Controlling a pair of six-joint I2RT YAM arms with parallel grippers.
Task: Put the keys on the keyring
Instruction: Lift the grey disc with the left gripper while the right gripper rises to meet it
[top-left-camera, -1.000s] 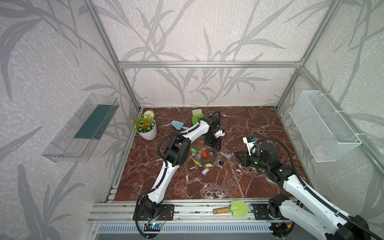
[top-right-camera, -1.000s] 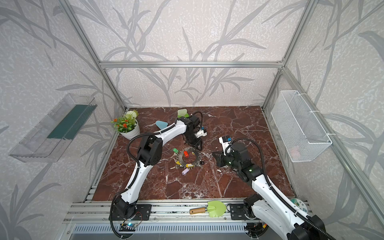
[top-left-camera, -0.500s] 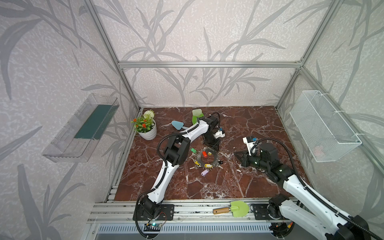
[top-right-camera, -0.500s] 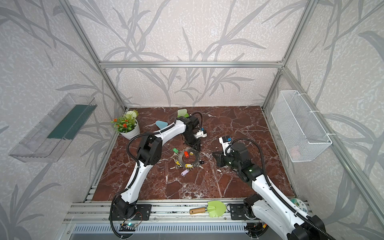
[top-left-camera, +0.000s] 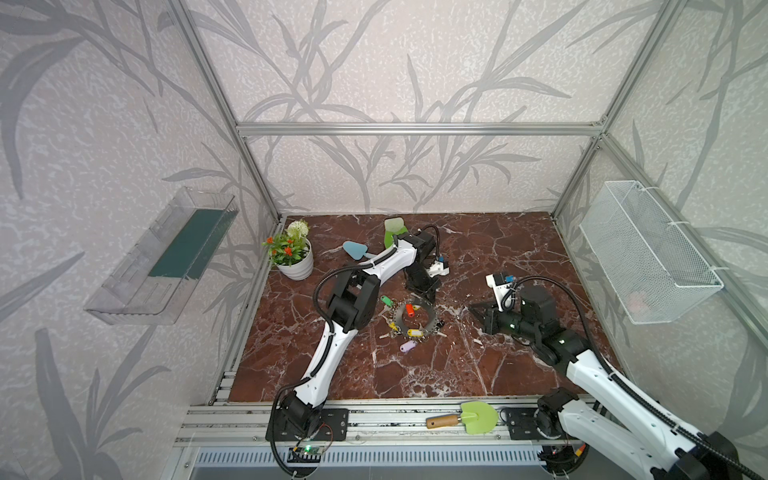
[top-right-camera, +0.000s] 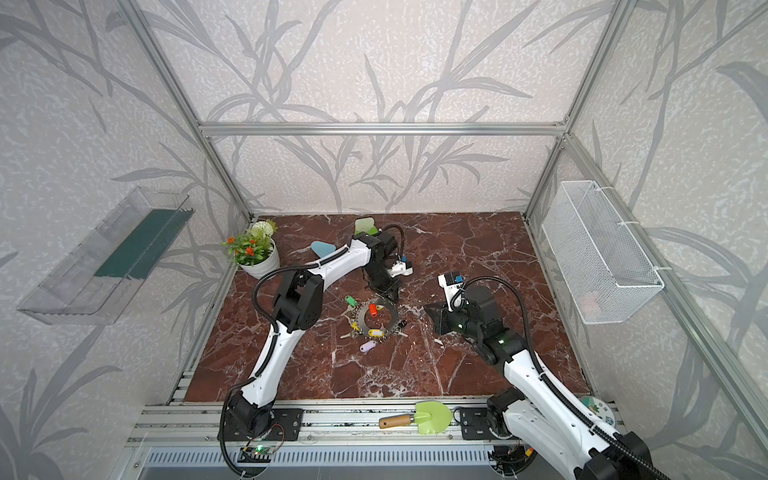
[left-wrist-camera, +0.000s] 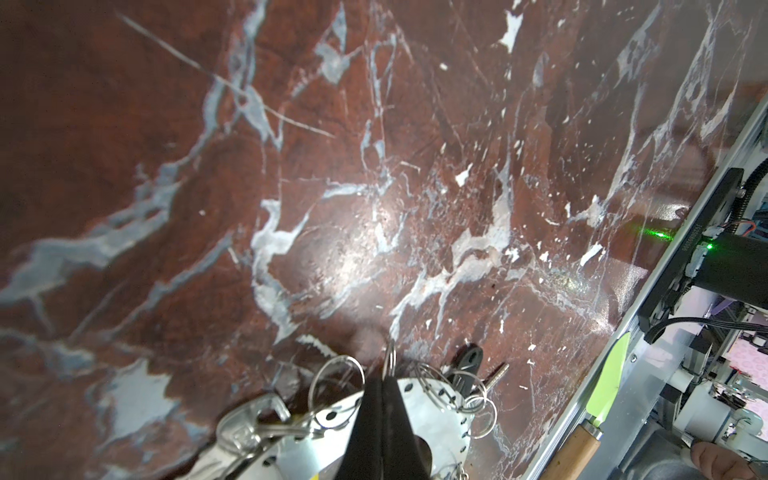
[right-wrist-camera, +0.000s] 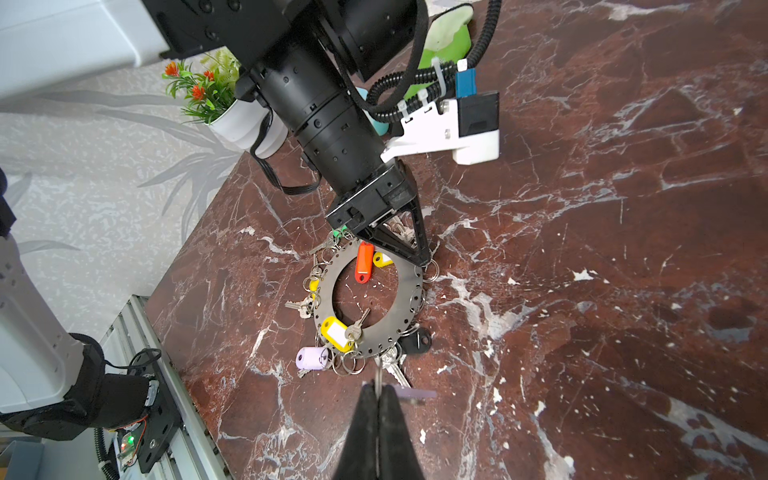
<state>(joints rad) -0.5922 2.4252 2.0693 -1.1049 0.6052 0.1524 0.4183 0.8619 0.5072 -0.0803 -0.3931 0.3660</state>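
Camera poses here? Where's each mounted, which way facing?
Top views: high in front, looking down on the table; left arm, right arm show.
Left wrist: on left arm, faces front rail across keyring; left gripper shut on a loop.
Right wrist: on right arm, faces keyring and left arm; right gripper shut on a key's ring.
Shared: all show keyring.

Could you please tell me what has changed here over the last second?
The left gripper has closed on a wire loop at the rim of the keyring, hardly shifting. The right gripper stays shut on a key's split ring; the keyring and the other keys lie as before.
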